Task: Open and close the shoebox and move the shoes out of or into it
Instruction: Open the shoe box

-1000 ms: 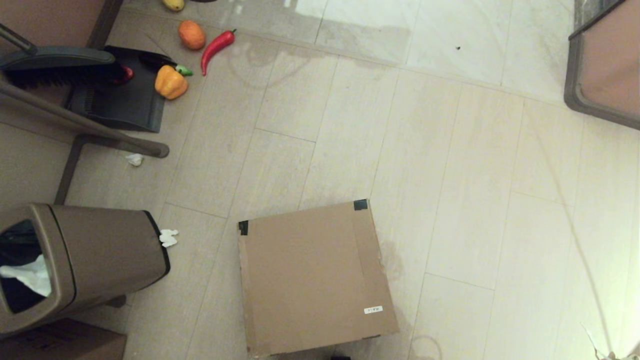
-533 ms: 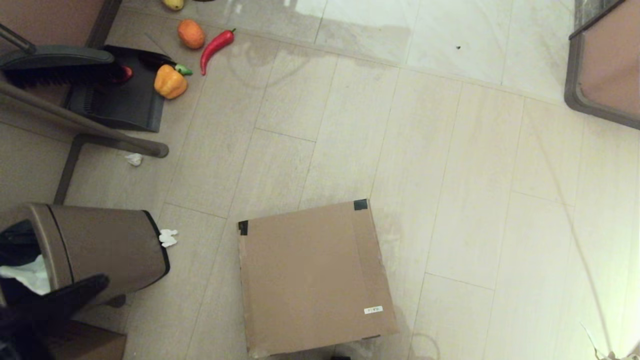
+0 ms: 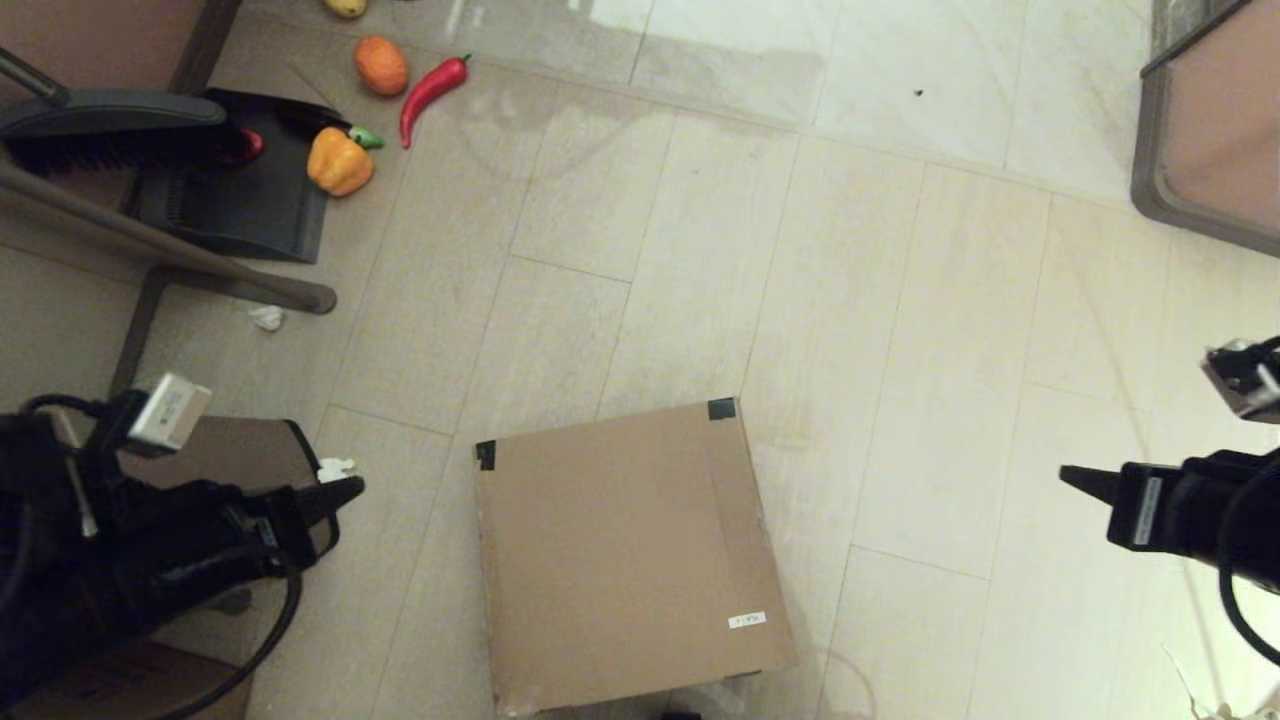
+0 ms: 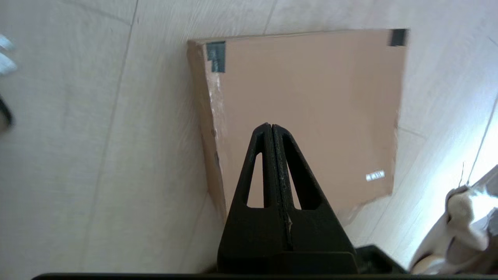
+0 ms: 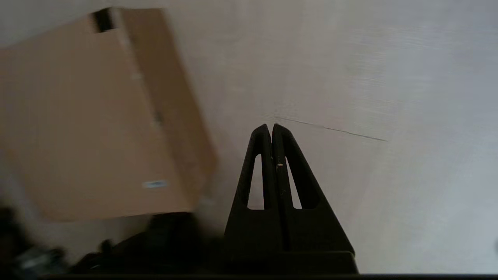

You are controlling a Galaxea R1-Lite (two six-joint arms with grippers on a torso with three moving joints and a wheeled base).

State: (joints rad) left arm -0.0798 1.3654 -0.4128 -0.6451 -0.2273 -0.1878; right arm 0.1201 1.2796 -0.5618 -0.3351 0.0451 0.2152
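Note:
The shoebox [image 3: 625, 555] lies flat on the tiled floor with its lid down, black tape at the two far corners and a small white label near the front right. It also shows in the left wrist view [image 4: 307, 112] and in the right wrist view [image 5: 85, 116]. My left gripper [image 3: 350, 489] is shut and empty, hanging left of the box and apart from it. My right gripper [image 3: 1072, 475] is shut and empty too, well to the right of the box over bare floor. The shoes are out of view.
A brown trash bin [image 3: 235, 455] stands behind my left arm. A darker cardboard box [image 3: 130, 685] sits at the bottom left. A black dustpan [image 3: 235, 205], brush, toy peppers [image 3: 340, 163] and fruit lie at the far left. Furniture [image 3: 1205, 140] juts in at the top right.
Both arms have come into the head view: the left one came down in front of the trash bin towards the box, and the right one entered from the right edge. The shoebox has not moved.

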